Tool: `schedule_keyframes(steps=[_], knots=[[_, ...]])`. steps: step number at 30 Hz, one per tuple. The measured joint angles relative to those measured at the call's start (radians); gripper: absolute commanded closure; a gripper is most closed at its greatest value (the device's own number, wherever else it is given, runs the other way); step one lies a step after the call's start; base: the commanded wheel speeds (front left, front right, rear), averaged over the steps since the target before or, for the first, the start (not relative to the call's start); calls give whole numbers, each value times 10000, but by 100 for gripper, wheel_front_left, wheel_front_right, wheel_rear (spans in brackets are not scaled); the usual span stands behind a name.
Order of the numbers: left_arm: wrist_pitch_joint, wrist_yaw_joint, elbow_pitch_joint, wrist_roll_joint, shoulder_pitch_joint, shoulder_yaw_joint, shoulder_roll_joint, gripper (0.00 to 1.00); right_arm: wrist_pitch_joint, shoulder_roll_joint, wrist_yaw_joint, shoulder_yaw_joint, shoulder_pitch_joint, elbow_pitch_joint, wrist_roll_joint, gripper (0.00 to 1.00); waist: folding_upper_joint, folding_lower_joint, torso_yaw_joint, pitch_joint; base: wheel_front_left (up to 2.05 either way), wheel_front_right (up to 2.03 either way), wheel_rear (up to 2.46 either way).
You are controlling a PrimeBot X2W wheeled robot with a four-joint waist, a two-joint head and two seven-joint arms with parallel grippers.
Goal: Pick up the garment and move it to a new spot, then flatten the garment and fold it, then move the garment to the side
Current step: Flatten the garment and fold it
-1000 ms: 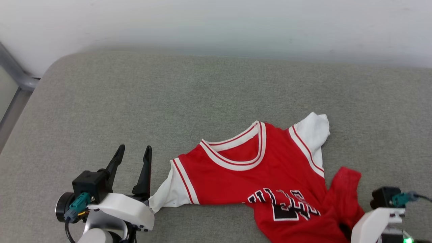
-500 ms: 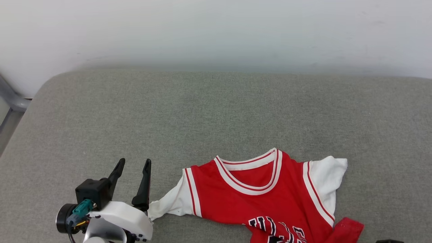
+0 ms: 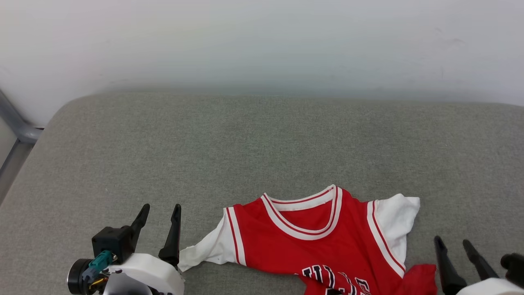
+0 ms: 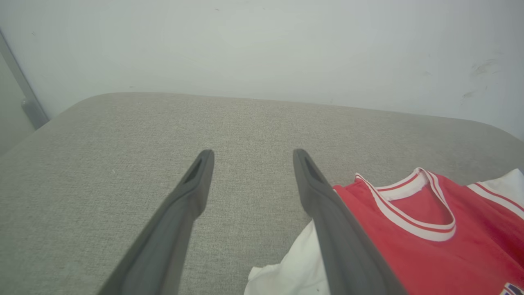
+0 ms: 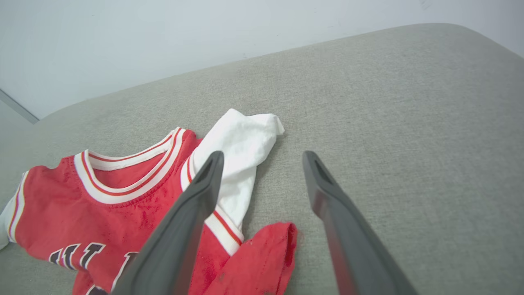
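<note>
The garment (image 3: 319, 241) is a red jersey with white sleeves and a striped collar, lying front up on the grey cushion (image 3: 262, 143) at the near edge. Its lower part runs out of the head view, and a red corner (image 5: 266, 254) is folded over by the right sleeve. My left gripper (image 3: 161, 209) stands open just left of the left sleeve (image 3: 204, 252), with nothing between its fingers. In the left wrist view the left gripper (image 4: 252, 153) points over bare cushion, the garment (image 4: 409, 246) to its right. My right gripper (image 3: 452, 241) is open beside the right sleeve. In the right wrist view the right gripper (image 5: 263, 155) points over bare cushion, the garment (image 5: 123, 209) to its left.
A pale wall (image 3: 262, 41) rises right behind the cushion. A grey metal bar (image 3: 16, 123) runs past the cushion's rounded left corner. Bare cushion stretches behind the garment and to both sides.
The head camera has tilted up, so the whole picture shifted down. My right gripper has opened and come up beside the right sleeve. The left gripper has kept its place.
</note>
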Motion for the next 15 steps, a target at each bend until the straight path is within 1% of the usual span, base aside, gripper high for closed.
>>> schedule_keyframes(steps=[3, 6, 9, 11, 15], knots=[[-44, 0, -4, -4, -16, 2, -10, 0, 460, -2, 0, -324, -652, 10, -464, 0, 0, 0, 47, 87, 0, 0, 0], [-105, -4, -6, -10, -114, 12, -23, 0, 1507, -71, 0, -564, -1318, 128, -773, 0, 0, 0, 111, 228, 0, 0, 0], [-182, -25, 0, -13, -290, 13, -59, 0, 2928, -533, 0, -665, -2008, 546, -740, 0, 0, 1, 203, 410, 0, 0, 0], [-242, -69, 21, -15, -389, 2, -84, 0, 4123, -823, 0, -591, -2429, 834, -721, 0, 0, 0, 285, 535, 0, 0, 0], [-359, -180, 56, -23, -624, -23, -130, 0, 5948, -1252, 0, -332, -3299, 1177, -535, 0, 0, 1, 465, 859, 0, 0, 0]])
